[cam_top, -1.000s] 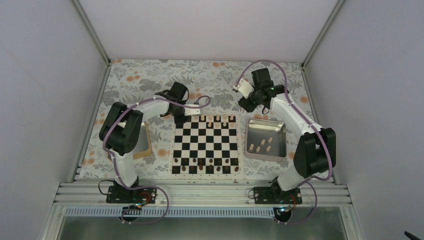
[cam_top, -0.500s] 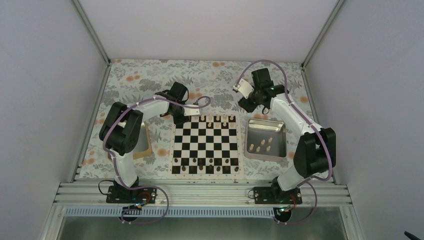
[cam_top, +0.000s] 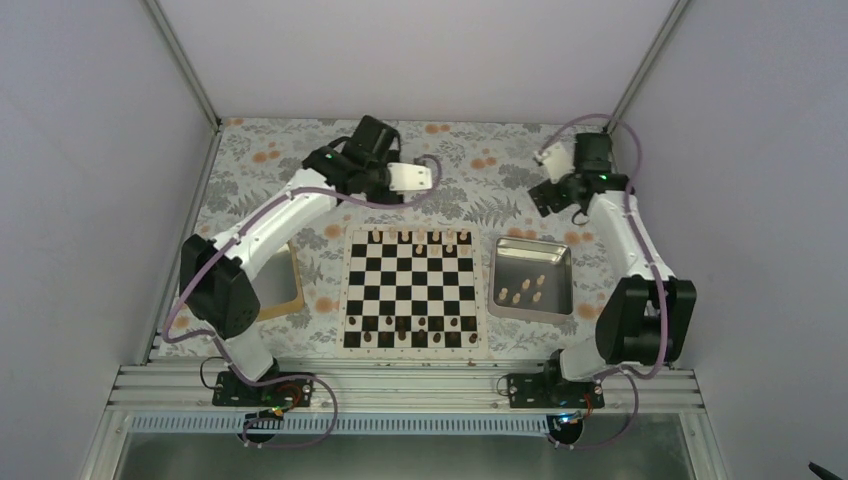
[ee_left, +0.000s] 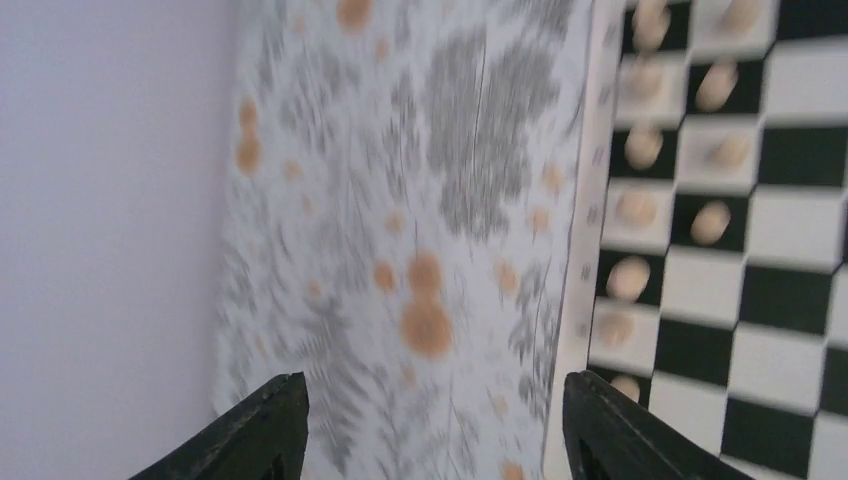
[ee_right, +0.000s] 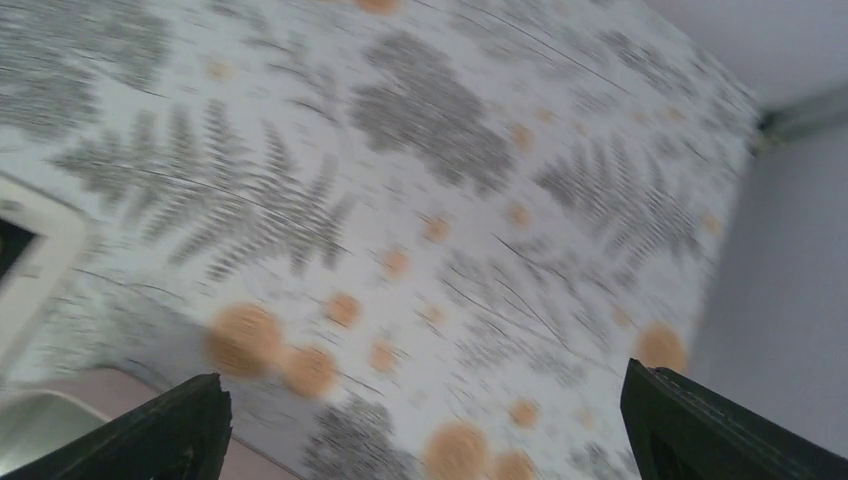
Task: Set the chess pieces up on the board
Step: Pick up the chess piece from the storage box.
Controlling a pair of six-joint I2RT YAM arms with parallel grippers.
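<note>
The board lies mid-table. Pale tan chess pieces stand in its two far rows; dark pieces fill the near rows. More pale pieces lie in the steel tray to the right of the board. My left gripper is open and empty, raised over the cloth beyond the board's far left corner. In the left wrist view the board and pale pieces show on the right, blurred. My right gripper is open and empty, raised beyond the tray. It also shows in the right wrist view.
A second tray sits left of the board, partly under the left arm. The floral cloth covers the table. Walls close in at the back and on both sides. The steel tray's corner shows in the right wrist view.
The left gripper has lifted off the board's far left corner and swung back and up. The right gripper has moved right, away from the board. Both wrist views are motion-blurred.
</note>
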